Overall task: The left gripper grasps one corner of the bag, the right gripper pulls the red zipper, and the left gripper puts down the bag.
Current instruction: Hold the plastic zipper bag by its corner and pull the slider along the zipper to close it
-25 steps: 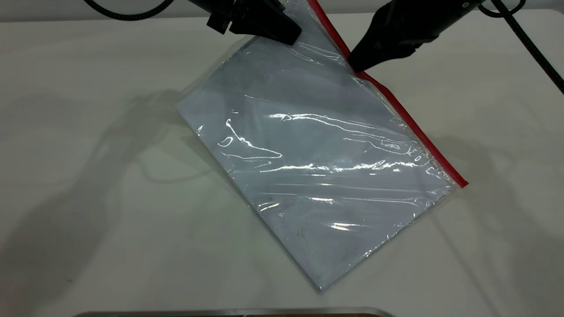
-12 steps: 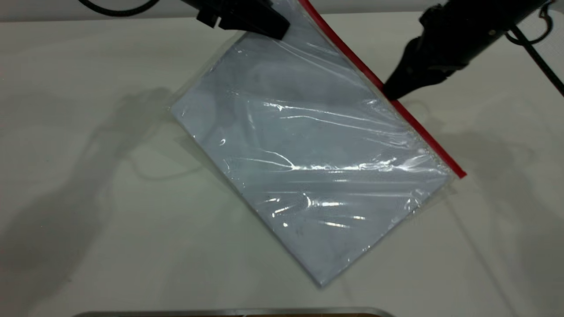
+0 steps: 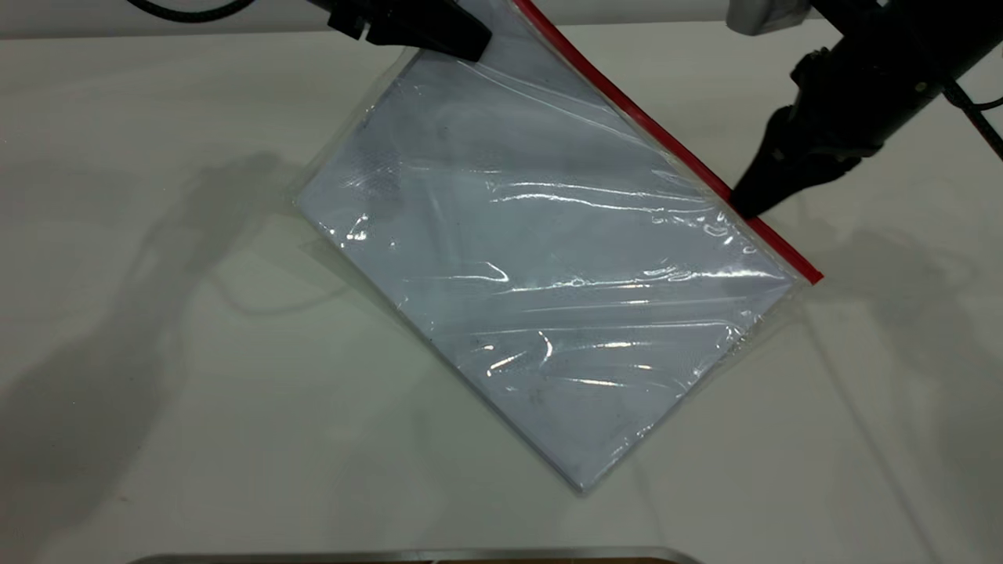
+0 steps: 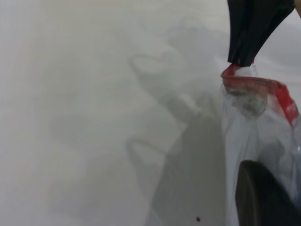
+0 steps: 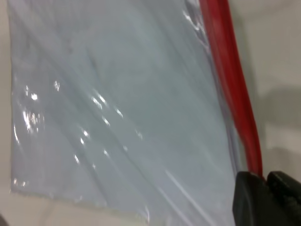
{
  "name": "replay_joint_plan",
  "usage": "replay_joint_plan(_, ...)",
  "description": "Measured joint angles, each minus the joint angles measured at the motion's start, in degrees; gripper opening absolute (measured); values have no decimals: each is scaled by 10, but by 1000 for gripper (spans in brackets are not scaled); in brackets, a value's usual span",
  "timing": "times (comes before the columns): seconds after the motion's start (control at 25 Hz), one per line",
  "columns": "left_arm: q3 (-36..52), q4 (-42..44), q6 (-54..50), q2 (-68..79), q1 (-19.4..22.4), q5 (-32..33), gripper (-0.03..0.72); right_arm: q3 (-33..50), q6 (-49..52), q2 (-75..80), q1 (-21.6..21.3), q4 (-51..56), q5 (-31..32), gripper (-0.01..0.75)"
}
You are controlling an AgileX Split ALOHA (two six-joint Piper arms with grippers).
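Observation:
The bag (image 3: 548, 290), a clear pouch with white paper inside, slopes from the top of the exterior view down to the table, its lower corner resting there. My left gripper (image 3: 462, 43) is shut on the bag's upper corner, which the frame edge partly cuts off; one of its fingers (image 4: 263, 197) shows behind the plastic. The red zipper (image 3: 650, 129) runs along the bag's right edge. My right gripper (image 3: 744, 207) is shut on that strip close to its lower end, and its tips (image 5: 265, 181) pinch the red zipper (image 5: 230, 84). The left wrist view shows the same pinch from afar (image 4: 241, 61).
The white table (image 3: 157, 352) lies bare to the left and in front of the bag. A metal edge (image 3: 415, 554) runs along the bottom of the exterior view. A black cable (image 3: 979, 117) trails from the right arm.
The right gripper has slid down along the red zipper toward its lower right end. The bag has swung a little, and the left gripper has drifted slightly left.

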Motion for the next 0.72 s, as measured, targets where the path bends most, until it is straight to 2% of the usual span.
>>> replay_joint_plan(0.4,0,40,-12,0,2,-19,53,0,158,0,-16,-150,56,44)
replay_joint_plan(0.6,0,46,-12,0,2,-17,53,0,187,0,-16,-161,57,55)
replay_joint_plan(0.72,0,49,-12,0,2,-17,60,0,189,0,-16,-152,49,98)
